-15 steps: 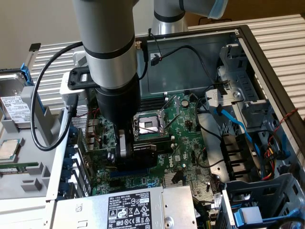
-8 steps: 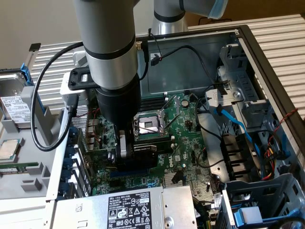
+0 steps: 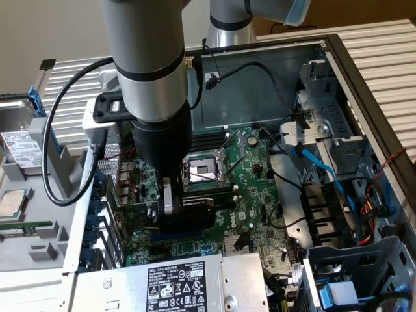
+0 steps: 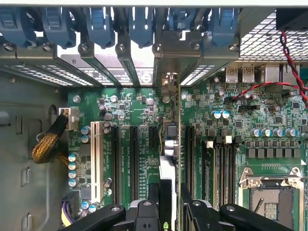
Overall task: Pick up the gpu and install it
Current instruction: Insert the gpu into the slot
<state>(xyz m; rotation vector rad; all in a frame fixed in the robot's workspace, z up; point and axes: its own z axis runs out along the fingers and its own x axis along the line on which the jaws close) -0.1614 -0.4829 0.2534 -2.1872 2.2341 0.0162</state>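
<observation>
Claw (image 4: 169, 204) clenched on the gpu (image 4: 168, 166), edge-on above the motherboard (image 4: 231, 130) slots; I'd keep it upright (bracket ahead toward the rear openings) and press evenly.

The work surface is a pale slatted bench top (image 3: 380, 45), its ribs running behind and beside the open computer case (image 3: 354, 71) that lies flat on it, interior facing up. Beside the case, toward the exterior view's left, a grey moulded parts tray (image 3: 39, 250) also sits on the bench. In that tray, right up beside the case, rest a hard drive with a white label (image 3: 16, 146) and a silver processor chip (image 3: 12, 203).
</observation>
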